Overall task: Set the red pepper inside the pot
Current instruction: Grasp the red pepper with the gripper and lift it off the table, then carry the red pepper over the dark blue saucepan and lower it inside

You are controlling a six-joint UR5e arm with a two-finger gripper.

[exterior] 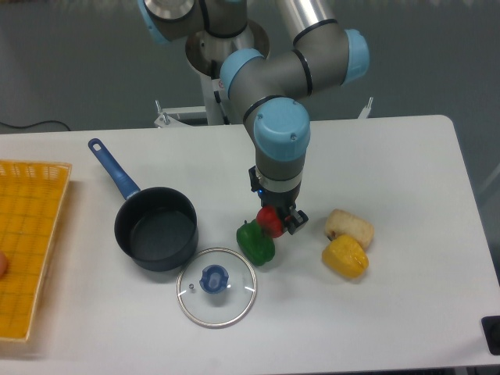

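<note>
Our claw [275,221] sits over the red pepper [270,221], fingers either side of it; we judge it gripped and lifted off the bench [406,156]. Risks: the glossy pepper slipping in transit, or the claw nudging the green pepper [255,244] below it on the left. The pepper is small, bright red and half hidden. The pot [156,229] stands empty, well left.

The glossy red pepper [270,222] sits right of the empty dark pot [156,229], whose blue handle points up-left.
</note>
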